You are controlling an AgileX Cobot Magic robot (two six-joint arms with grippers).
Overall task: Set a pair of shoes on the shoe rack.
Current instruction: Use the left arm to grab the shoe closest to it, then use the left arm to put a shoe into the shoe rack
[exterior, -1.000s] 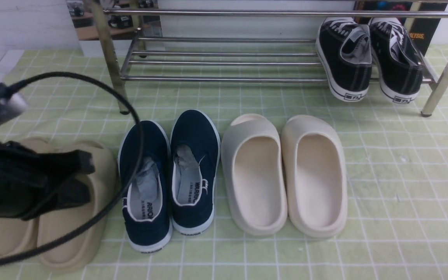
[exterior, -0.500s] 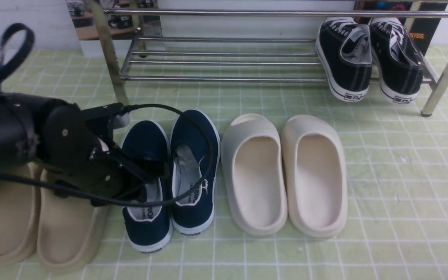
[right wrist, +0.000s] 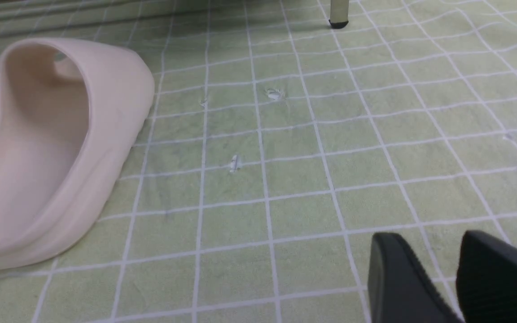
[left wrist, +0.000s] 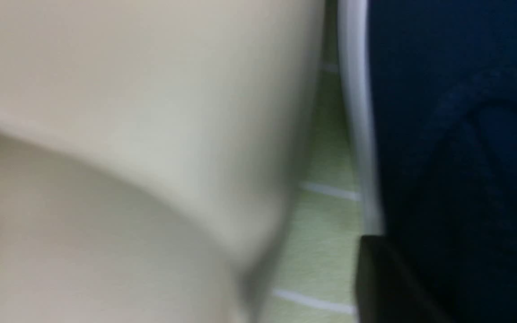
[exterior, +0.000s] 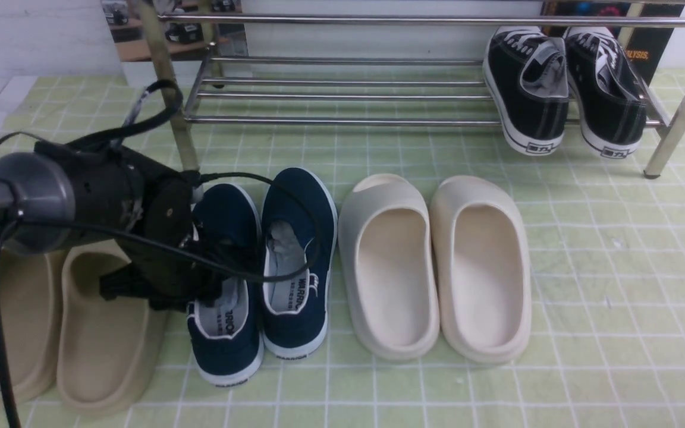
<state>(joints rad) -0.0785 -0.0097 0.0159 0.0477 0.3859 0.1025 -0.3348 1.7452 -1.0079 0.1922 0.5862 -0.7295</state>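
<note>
The two navy slip-on shoes stand side by side on the green checked cloth, the left one and the right one, heels toward me. The chrome shoe rack stands behind them. My left gripper hangs low over the left navy shoe's opening, and its fingertips are hidden by the arm and cable. In the blurred left wrist view one black finger sits beside the navy shoe's white sole edge. My right gripper is slightly open, empty, low over bare cloth, and out of the front view.
Black lace-up sneakers rest on the rack's right end. Cream slides lie right of the navy pair, one also in the right wrist view. Beige slides lie under my left arm. A black cable loops over the navy shoes.
My left arm swung from over the beige slides to the right and down onto the left navy shoe. The shoes have not moved.
</note>
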